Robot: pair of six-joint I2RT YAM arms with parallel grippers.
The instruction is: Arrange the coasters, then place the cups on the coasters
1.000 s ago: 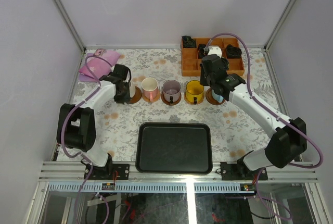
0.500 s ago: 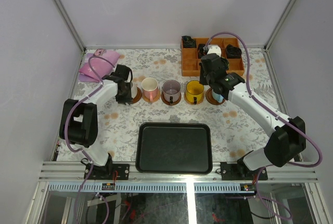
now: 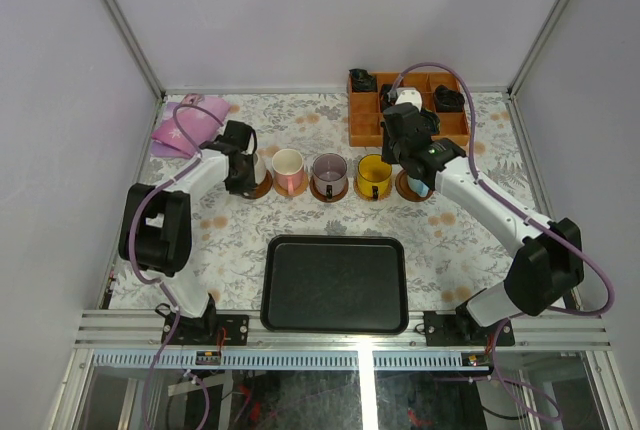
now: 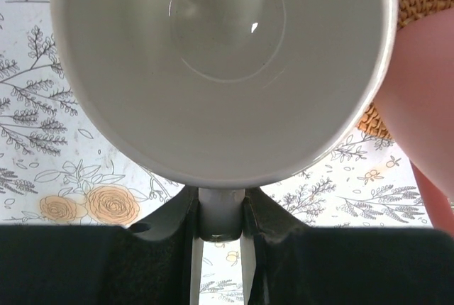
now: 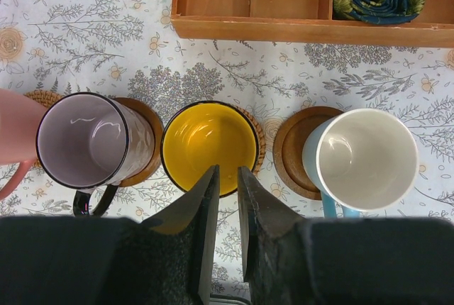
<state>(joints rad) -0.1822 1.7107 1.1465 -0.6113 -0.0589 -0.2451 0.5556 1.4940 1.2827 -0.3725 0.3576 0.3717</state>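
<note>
Watching the L arm over the last sec: its elbow has swung back twd the far side and the left gripper [image 4: 220,211] has crept a bit away from me, jaws pinching the handle of the cream cup [image 4: 220,71] thruout. That cup is at the L end of the row, over the dark coaster [image 3: 263,189]; I can't tell if its base is down yet. The right gripper [image 5: 227,177] barely shifted. It hangs above the yellow cup [image 5: 209,145], fingers nearly together w/ a slim gap, nothing in it. The pink-handled cup [image 3: 288,166], mauve cup [image 5: 84,140], yellow cup and blue-handled cup [image 5: 365,159] each sit on a coaster. My read: 4 placed, cream one only needs seating & release.
</note>
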